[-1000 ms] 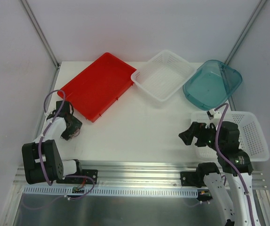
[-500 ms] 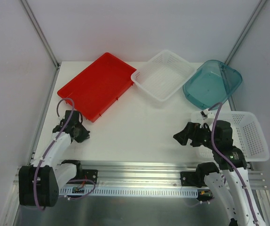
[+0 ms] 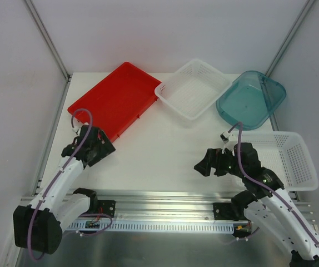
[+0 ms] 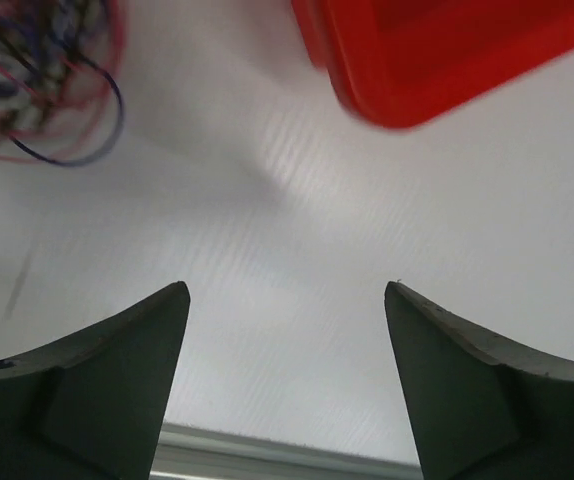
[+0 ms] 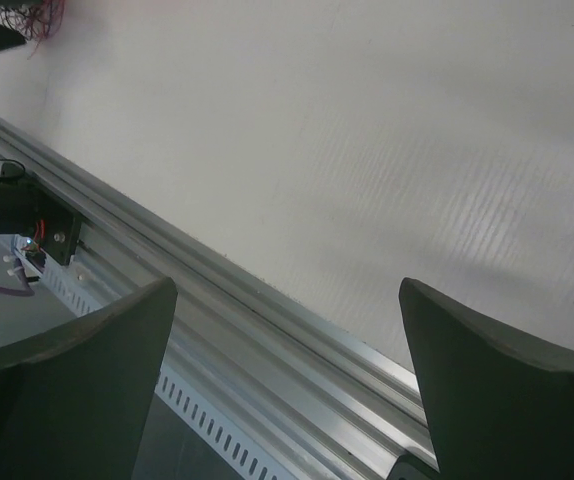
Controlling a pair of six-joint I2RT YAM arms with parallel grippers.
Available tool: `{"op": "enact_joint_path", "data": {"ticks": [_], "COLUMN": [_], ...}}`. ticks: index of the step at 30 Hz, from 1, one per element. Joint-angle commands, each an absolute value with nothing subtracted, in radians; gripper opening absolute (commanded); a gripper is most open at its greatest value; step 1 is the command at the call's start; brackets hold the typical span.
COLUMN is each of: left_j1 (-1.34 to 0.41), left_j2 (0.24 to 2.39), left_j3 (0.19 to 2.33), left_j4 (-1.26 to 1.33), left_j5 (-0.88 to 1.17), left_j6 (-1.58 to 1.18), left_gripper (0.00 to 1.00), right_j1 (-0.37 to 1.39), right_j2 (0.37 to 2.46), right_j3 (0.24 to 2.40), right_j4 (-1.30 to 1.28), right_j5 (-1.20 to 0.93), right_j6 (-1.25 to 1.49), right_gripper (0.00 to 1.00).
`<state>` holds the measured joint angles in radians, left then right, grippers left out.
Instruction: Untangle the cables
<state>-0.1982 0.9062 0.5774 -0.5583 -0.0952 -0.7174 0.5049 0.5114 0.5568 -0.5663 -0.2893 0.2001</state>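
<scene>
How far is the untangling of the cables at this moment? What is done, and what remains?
Done: nothing that shows. The cables lie as one tangled bundle on the table, near the red tray. In hand: nothing. The left end effector is open and empty, short of the bundle, and the right end effector is open over the table. Left: grasp the bundle and pull the loops apart.

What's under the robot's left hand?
Its wrist camera shows white table below the open left gripper, with the tangled cables off to one side. From above the cables do not show, likely covered by the arm.
</scene>
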Motion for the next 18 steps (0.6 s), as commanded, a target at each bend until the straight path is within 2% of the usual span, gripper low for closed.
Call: {"op": "enact_joint_path", "data": {"ticks": [1, 3, 8, 12, 14, 17, 18], "left_j1": [-0.086, 0.018, 0.115, 0.179, 0.199, 0.224, 0.227], "left_j2": [0.984, 1.029, 1.129, 1.256, 1.308, 1.406, 1.452], "left_j3": [0.715, 0.765, 0.871, 0.897, 0.894, 0.862, 0.853], "left_j4": [-0.581, -0.58, -0.58, -0.577, -0.575, -0.563, -0.551], "left_j5": [-0.222, -0.215, -0.273, -0.273, -0.294, -0.301, -0.296], "left_j6": [-0.681, -0.67, -0.629, -0.635, -0.64, -0.666, -0.67], "left_gripper": [0.82, 0.84, 0.9, 0.89, 0.88, 0.79, 0.71], "right_j1": [0.569, 0.589, 0.626, 0.64, 0.65, 0.67, 0.675], "right_j2": [0.54, 0.548, 0.589, 0.633, 0.662, 0.687, 0.696], "right_j3": [0.597, 0.604, 0.607, 0.6, 0.6, 0.6, 0.598], "right_j4": [-0.506, -0.505, -0.489, -0.453, -0.434, -0.411, -0.405], "right_j5": [-0.206, -0.187, -0.175, -0.181, -0.184, -0.178, -0.175], "right_j6": [0.227, 0.222, 0.201, 0.192, 0.187, 0.181, 0.178], "right_gripper": [0.99, 0.98, 0.98, 0.98, 0.98, 0.97, 0.97]}}
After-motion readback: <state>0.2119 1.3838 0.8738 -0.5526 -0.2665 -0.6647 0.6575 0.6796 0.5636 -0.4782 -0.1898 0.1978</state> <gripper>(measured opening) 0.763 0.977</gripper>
